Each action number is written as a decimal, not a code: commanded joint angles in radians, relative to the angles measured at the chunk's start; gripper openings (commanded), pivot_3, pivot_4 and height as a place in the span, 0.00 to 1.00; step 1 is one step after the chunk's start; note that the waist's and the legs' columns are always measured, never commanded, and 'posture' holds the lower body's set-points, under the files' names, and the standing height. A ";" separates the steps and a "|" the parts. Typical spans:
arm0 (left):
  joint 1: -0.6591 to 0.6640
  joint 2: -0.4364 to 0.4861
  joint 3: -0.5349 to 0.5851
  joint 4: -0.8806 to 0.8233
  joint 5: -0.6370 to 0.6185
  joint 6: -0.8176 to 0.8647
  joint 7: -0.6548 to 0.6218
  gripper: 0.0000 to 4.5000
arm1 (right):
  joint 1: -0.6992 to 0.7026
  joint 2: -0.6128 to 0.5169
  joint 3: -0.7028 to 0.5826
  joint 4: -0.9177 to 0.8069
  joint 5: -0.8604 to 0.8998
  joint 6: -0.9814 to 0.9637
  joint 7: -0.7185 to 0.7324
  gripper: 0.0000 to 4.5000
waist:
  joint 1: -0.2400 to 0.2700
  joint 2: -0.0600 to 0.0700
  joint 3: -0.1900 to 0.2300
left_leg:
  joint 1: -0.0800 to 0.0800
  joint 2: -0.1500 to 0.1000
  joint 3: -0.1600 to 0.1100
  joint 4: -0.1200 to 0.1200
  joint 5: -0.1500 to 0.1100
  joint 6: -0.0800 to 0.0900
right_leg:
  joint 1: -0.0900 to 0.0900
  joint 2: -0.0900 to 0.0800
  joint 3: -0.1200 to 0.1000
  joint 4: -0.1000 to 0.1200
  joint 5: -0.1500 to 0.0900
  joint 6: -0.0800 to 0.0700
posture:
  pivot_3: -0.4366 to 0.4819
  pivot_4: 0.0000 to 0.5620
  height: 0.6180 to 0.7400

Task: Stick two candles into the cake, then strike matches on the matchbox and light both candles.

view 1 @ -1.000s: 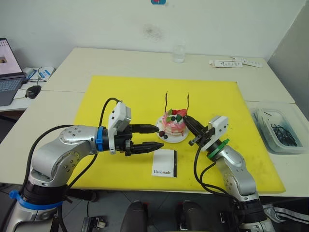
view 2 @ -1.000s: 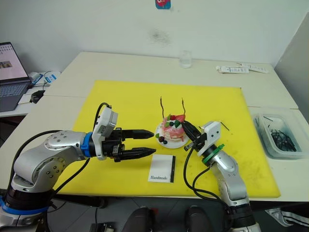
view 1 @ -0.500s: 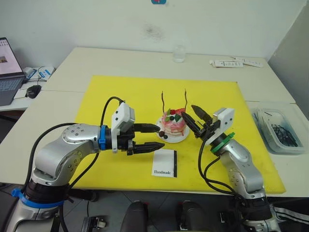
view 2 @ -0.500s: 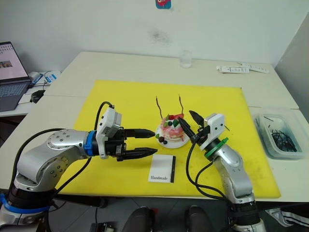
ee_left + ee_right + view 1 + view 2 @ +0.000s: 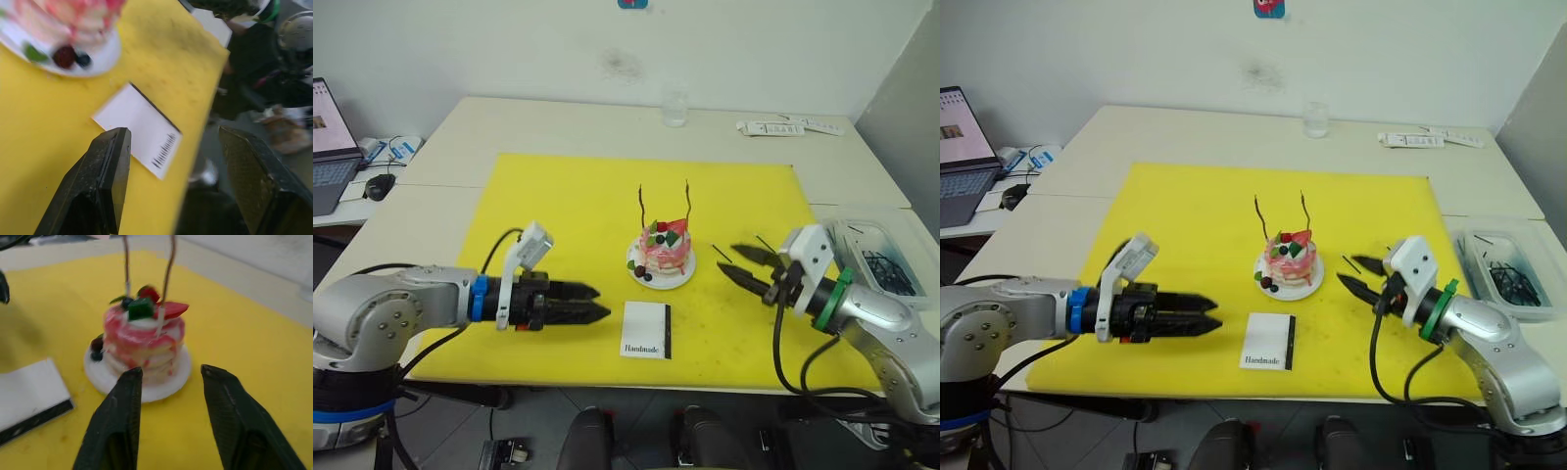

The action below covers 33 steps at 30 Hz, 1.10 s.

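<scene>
Fingers spread on both grippers, nothing held in either.

Head views: left gripper (image 5: 592,302) lies low over the yellow mat (image 5: 558,196), tips pointing toward the matchbox (image 5: 646,329), a short gap between them. Right gripper (image 5: 740,264) sits to the right of the cake (image 5: 662,253), apart from it, tips pointing back toward it. Cake stands on its white plate near mat centre. Both candles (image 5: 644,204) are stuck upright in the top, side by side, unlit. Matchbox lies flat just in front of the cake, black strip on its right edge. Two matches (image 5: 722,253) lie on the mat beside the right gripper's tips. More dark sticks sit in a clear container (image 5: 878,257) off the mat's right edge. Glass (image 5: 676,108) stands at the table's far side; laptop (image 5: 330,137) at far left.

Left wrist view: both fingers (image 5: 100,186) wide apart, matchbox (image 5: 139,128) on the mat between and beyond them, plate edge with dark berries farther off.

Right wrist view: fingers (image 5: 117,421) parted, framing the cake (image 5: 142,345); both candles (image 5: 168,271) rise from the icing; matchbox corner (image 5: 32,394) off to one side.
</scene>
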 commanded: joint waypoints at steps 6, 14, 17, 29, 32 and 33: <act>-0.045 -0.155 0.023 0.102 -0.106 0.167 0.207 0.71 | -0.009 -0.055 0.115 -0.028 -0.019 0.025 0.103 0.00 | 0.001 -0.001 0.000 | 0.000 0.000 -0.001 0.000 0.000 0.000 | 0.001 0.000 0.000 0.000 0.000 0.000 | 0.48 0.27 0.54; -0.049 -0.226 0.016 0.155 -0.064 0.185 0.292 0.71 | -0.053 -0.051 0.201 -0.014 -0.059 0.043 0.125 0.00 | 0.001 -0.001 0.000 | 0.000 -0.001 -0.001 0.000 0.000 0.000 | 0.000 0.000 0.001 0.000 0.000 0.000 | 0.48 0.27 0.54; -0.047 -0.224 0.020 0.161 -0.060 0.191 0.296 0.71 | -0.065 -0.047 0.215 -0.014 -0.067 0.054 0.130 0.00 | 0.001 -0.001 0.000 | 0.000 0.000 -0.001 0.000 0.000 0.000 | 0.000 0.000 0.000 0.000 0.000 0.000 | 0.48 0.27 0.54; -0.034 -0.302 0.035 0.195 -0.108 0.212 0.371 0.71 | -0.134 -0.025 0.305 0.020 -0.107 0.080 0.146 0.00 | 0.001 -0.001 0.000 | 0.000 -0.001 -0.001 0.000 0.000 0.000 | 0.000 -0.001 0.001 0.000 0.000 0.000 | 0.48 0.27 0.54; -0.027 -0.319 0.020 0.192 -0.109 0.212 0.398 0.71 | -0.154 -0.020 0.333 0.034 -0.123 0.086 0.154 0.00 | 0.001 -0.001 0.000 | 0.000 -0.001 -0.001 0.000 0.000 0.000 | 0.000 -0.001 0.001 0.000 0.000 0.000 | 0.48 0.27 0.54; -0.024 -0.323 0.015 0.192 -0.108 0.212 0.407 0.71 | -0.159 -0.019 0.342 0.037 -0.126 0.091 0.158 0.00 | 0.001 -0.001 0.000 | 0.000 -0.001 -0.001 0.000 0.000 0.000 | 0.000 -0.001 0.001 0.000 0.000 0.000 | 0.48 0.27 0.54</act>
